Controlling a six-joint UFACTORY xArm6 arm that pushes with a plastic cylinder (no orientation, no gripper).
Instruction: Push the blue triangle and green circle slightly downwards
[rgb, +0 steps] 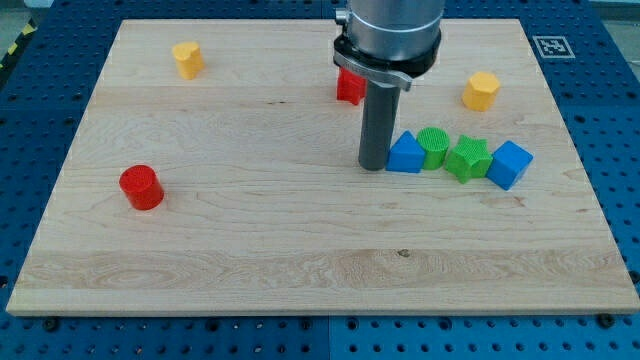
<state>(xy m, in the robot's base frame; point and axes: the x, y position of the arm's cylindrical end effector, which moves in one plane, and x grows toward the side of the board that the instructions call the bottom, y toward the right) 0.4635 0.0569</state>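
Observation:
The blue triangle (405, 154) lies right of the board's centre, touching the green circle (434, 146) on its right. A green star (467, 158) and a blue cube (510, 164) continue the row to the view's right. My tip (373, 165) rests on the board just left of the blue triangle, touching or nearly touching its left edge.
A red block (349, 86) sits partly hidden behind the arm near the view's top. A yellow block (187, 59) is at top left, a yellow hexagon (481, 91) at top right, and a red cylinder (141, 187) at left. The wooden board (300, 260) ends at blue table edges.

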